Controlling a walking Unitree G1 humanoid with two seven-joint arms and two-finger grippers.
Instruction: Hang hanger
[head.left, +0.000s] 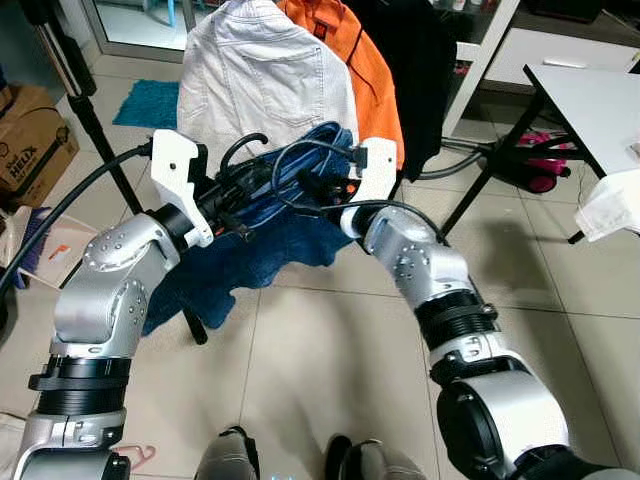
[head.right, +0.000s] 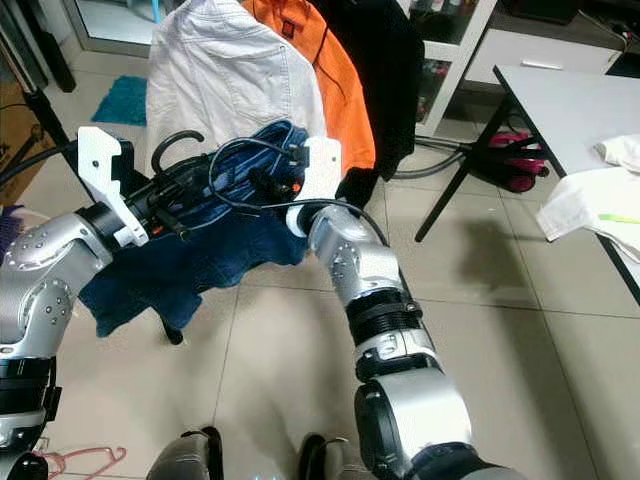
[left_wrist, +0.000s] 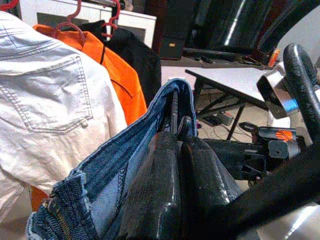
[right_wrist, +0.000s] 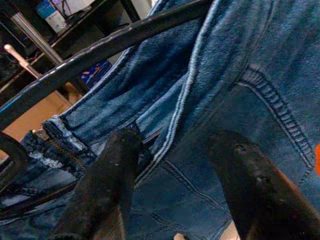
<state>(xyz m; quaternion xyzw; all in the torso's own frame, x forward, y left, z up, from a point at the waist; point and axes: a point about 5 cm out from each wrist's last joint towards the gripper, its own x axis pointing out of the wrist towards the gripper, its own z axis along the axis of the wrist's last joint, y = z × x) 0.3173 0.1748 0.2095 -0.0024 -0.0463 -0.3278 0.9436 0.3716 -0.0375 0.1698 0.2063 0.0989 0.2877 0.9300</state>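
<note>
Blue jeans are draped over a black hanger whose hook curves up between my two wrists. My left gripper reaches in from the left. In the left wrist view its fingers are pressed together, shut on the hanger's bar inside the jeans' waistband. My right gripper comes in from the right at the same height. In the right wrist view its two fingertips stand apart against the denim, with a fold of a seam between them. Black cables loop over both wrists.
Behind the jeans hang a white denim garment, an orange jacket and a black garment. A white table stands at the right and a black tripod at the left. A pink hanger lies on the tiled floor.
</note>
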